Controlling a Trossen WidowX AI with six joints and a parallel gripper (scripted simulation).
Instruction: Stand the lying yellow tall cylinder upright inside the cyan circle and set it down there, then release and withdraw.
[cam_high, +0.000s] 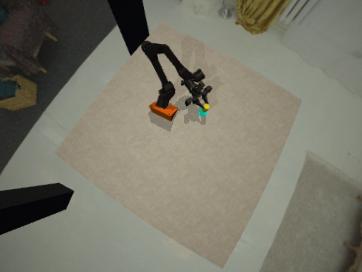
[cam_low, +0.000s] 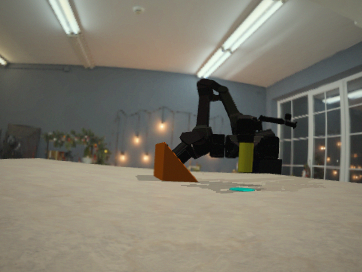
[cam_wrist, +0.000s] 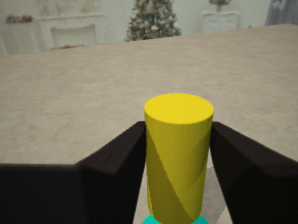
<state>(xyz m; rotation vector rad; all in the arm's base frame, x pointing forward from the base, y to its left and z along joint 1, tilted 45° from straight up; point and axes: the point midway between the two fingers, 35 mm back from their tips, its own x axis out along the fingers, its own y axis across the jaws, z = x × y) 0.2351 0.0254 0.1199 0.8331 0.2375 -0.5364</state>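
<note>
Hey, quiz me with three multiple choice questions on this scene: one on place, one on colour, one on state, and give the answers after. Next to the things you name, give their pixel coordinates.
1. Where is the yellow tall cylinder (cam_high: 206, 107) (cam_low: 245, 157) (cam_wrist: 178, 160)?
A) Between the end effector's (cam_high: 204, 103) (cam_wrist: 178, 130) fingers
B) Lying beside the base
C) On the floor

2. What colour is the wedge-shaped block (cam_high: 163, 111) (cam_low: 170, 165)?
A) Green
B) White
C) Orange

3. How is the cylinder held?
A) Flat
B) Upright
C) Upside down, top in the circle

Key:
1 A: both dark fingers flank it in the wrist view.
2 C: orange from above and outside.
3 B: its sides run vertically in the exterior view.
</note>
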